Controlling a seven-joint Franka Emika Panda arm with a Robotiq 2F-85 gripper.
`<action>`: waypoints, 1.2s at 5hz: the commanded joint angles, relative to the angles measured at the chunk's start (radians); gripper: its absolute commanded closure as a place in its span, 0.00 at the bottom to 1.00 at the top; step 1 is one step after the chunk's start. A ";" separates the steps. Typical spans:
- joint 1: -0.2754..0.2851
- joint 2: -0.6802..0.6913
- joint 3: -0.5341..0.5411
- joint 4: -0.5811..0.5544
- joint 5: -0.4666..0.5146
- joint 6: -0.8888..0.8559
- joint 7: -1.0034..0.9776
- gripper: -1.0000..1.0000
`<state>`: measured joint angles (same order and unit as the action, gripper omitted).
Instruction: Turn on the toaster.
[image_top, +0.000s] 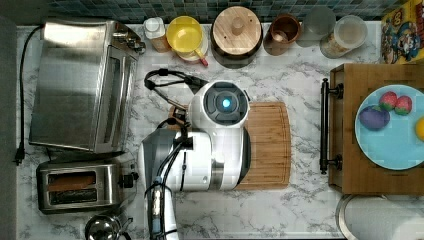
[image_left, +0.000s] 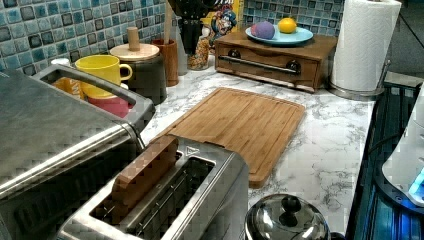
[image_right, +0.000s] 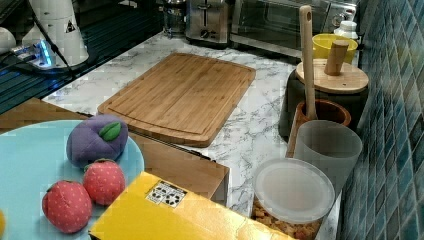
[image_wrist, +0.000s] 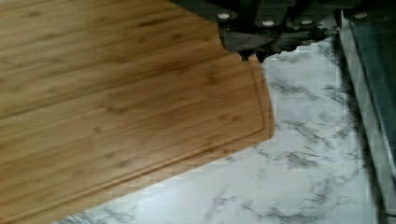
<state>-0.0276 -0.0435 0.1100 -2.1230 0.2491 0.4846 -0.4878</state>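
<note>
Down near the lower left of the top view, the toaster (image_top: 82, 187) sits on the marble counter (image_top: 300, 210), its two long slots facing up and a black lever on its right end; the upper slot holds a brown slice. In the left view the toaster (image_left: 165, 197) fills the bottom of the frame, with the slice (image_left: 145, 172) standing up out of the slot nearest the toaster oven. A shiny steel pot lid (image_left: 285, 217) with a black knob lies just beside it, at the lower right of that frame. The toaster oven (image_top: 82, 85) stands directly above the toaster in the top view, close by.

The white arm (image_top: 210, 150) hangs over the left part of the wooden cutting board (image_top: 267, 145) in the middle of the top view, well apart from the toaster. In the wrist view the dark fingers (image_wrist: 264, 32) appear at the upper edge above the board's corner (image_wrist: 140, 107); I cannot tell how far open they are, and nothing is seen in them.

Farther back, a yellow mug (image_top: 186, 36) and a jar with a wooden lid (image_top: 237, 31) line the tiled wall. At the right of the top view a blue plate (image_top: 387, 142) with toy fruit rests on a wooden box (image_top: 350, 165).
</note>
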 joint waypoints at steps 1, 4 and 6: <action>0.094 -0.124 0.110 -0.154 0.087 0.063 -0.207 1.00; 0.167 -0.181 0.145 -0.231 0.147 0.050 -0.288 1.00; 0.200 -0.172 0.192 -0.256 0.140 0.028 -0.258 1.00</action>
<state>0.1288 -0.2152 0.2693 -2.3379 0.3662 0.5239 -0.7285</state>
